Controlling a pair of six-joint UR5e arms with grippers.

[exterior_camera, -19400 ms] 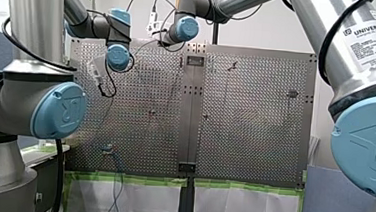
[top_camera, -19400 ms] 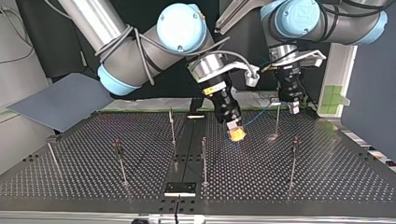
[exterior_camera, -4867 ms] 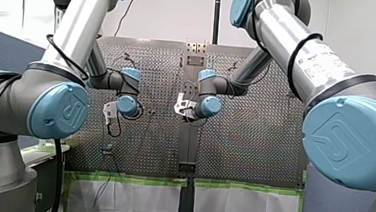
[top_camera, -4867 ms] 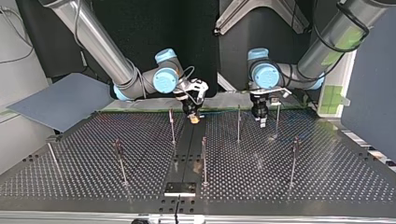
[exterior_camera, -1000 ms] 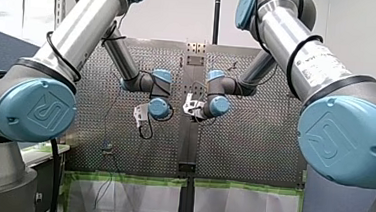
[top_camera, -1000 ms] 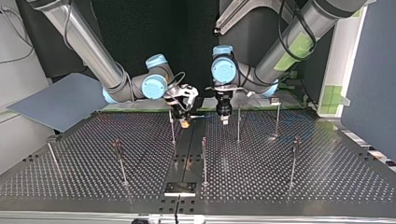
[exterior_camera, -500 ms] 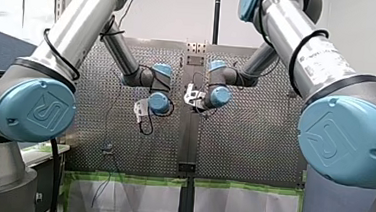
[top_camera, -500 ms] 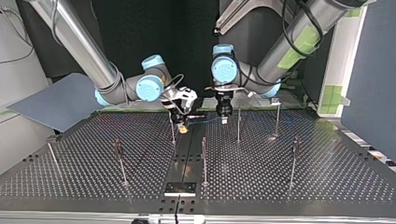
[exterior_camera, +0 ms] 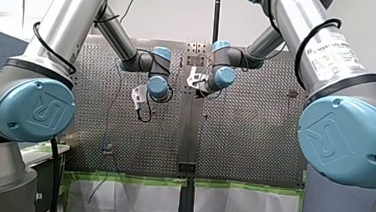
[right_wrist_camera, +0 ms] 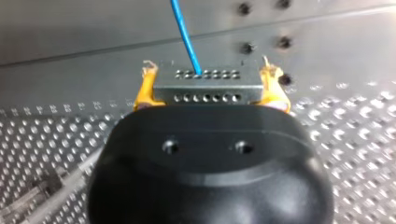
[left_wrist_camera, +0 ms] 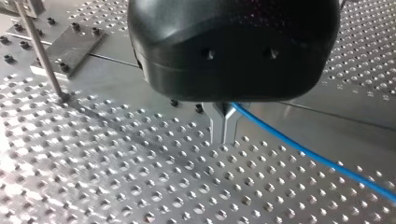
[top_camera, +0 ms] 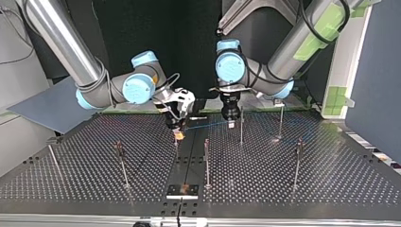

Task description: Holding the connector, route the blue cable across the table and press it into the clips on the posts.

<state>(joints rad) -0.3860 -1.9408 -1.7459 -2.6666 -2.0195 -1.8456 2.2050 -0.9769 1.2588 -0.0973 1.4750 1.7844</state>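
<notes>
Right gripper (right_wrist_camera: 208, 78) is pinching the grey connector (right_wrist_camera: 205, 87) by its two ends between the yellow pads (right_wrist_camera: 145, 89); blue cable (right_wrist_camera: 184, 32) leaves the connector's face straight ahead

Left gripper (left_wrist_camera: 223, 139): metal fingers (left_wrist_camera: 216, 126) pressed together just above the perforated table (left_wrist_camera: 116, 186). The cable comes out at their root and trails off to one side. It looks nipped there, but the actual contact is hidden

Top view: both grippers sit in the upper middle of the frame, right one left of centre, left one right of centre. The cable is strung nearly level between them, low over the table. A thin post (top_camera: 241, 135) stands just right of the left gripper; another post (top_camera: 176, 147) is directly below the right gripper. The cable toward the upper right is too faint to say whether it sits in any clip

Judged step: mid-routing, span held near the posts, not pressed in yet. The next move likely needs the span lined up over a post's clip and tension held between both grippers, then a short push down. Clips are too small to see, so alignment is the risk
</notes>
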